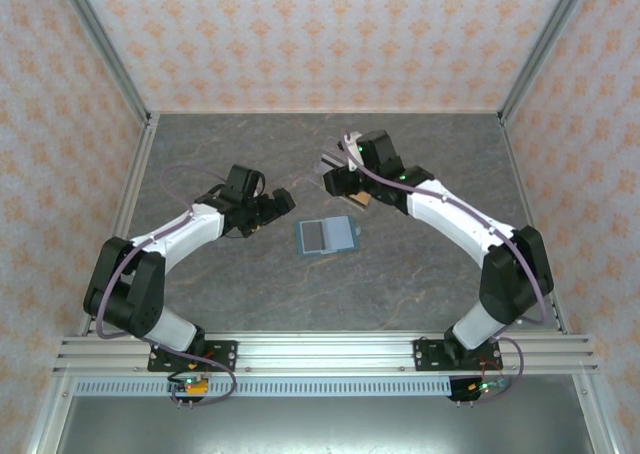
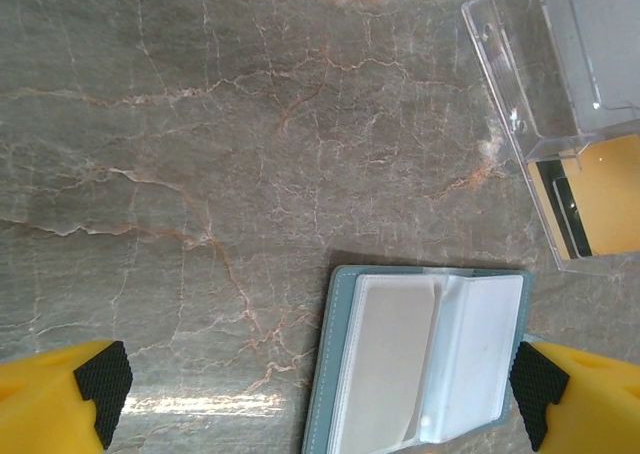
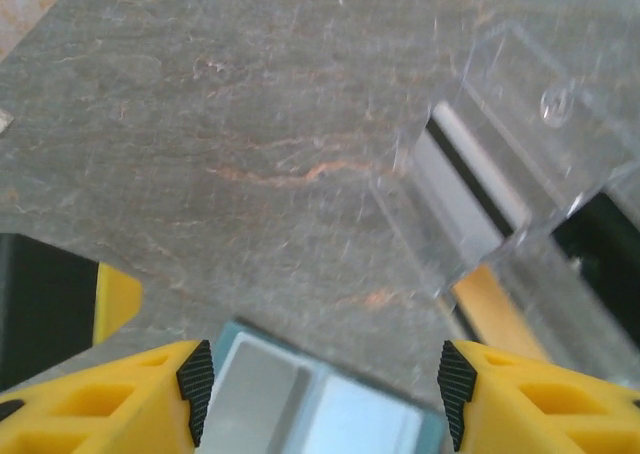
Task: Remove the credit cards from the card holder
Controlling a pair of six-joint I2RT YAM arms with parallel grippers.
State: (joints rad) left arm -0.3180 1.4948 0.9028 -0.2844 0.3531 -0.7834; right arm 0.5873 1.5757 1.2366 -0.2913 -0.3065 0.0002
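A: Holder status?
B: Holder (image 1: 327, 236) lies open and flat mid-table, lining up, between the 2 arms. Pockets look empty, but I can't be sure.
A: Grippers?
B: Left gripper (image 2: 318, 394) is spread wide and holds nothing. It hangs to the left of the holder's edge, probably to pin it. Right gripper (image 3: 325, 389) has its jaws apart with nothing between them, near the holder's far edge.
A: Cards?
B: Orange card (image 2: 600, 199) sits in a clear box (image 2: 520, 84) just beside the holder. Looks like the drop spot.
A: Surroundings?
B: Grey veined table (image 1: 200, 154), orange-patterned walls (image 1: 300, 34), aluminium rail (image 1: 320, 349) up front.
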